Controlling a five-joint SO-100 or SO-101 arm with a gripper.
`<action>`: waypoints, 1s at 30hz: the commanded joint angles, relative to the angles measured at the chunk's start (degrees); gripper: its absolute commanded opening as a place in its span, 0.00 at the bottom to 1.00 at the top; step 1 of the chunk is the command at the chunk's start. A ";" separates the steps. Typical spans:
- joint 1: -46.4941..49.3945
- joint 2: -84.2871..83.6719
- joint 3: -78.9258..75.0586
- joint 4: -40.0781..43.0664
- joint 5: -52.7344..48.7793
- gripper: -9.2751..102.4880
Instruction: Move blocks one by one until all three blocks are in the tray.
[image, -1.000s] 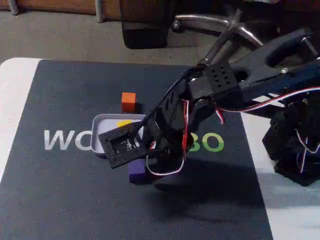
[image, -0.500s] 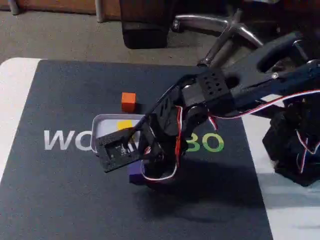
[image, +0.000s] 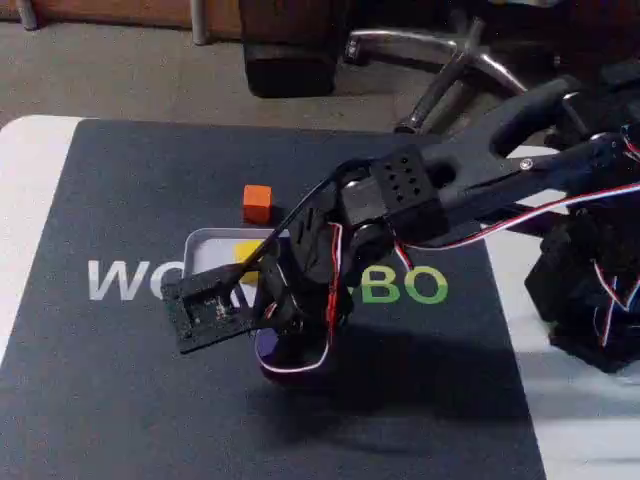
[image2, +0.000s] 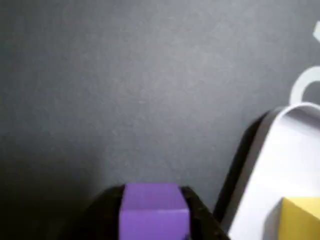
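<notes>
Purple block (image2: 154, 212) cut off, flanked by hand (image2: 154, 220).

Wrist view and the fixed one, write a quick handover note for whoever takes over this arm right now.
Gripper: fingers on both sides of the purple block, apparently shut on it, just outside the tray's rim.
Yellow block: already in the tray.
Orange block: on the dark mat beyond the tray in the fixed view, untouched.
Done: one block in.
Left: get the purple block into the tray, then fetch the orange one.
</notes>
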 joint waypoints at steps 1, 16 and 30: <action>0.26 0.53 -2.81 -0.53 0.44 0.05; 3.08 9.32 -5.45 -0.09 15.12 0.01; 9.93 3.60 -15.91 -0.53 24.79 0.01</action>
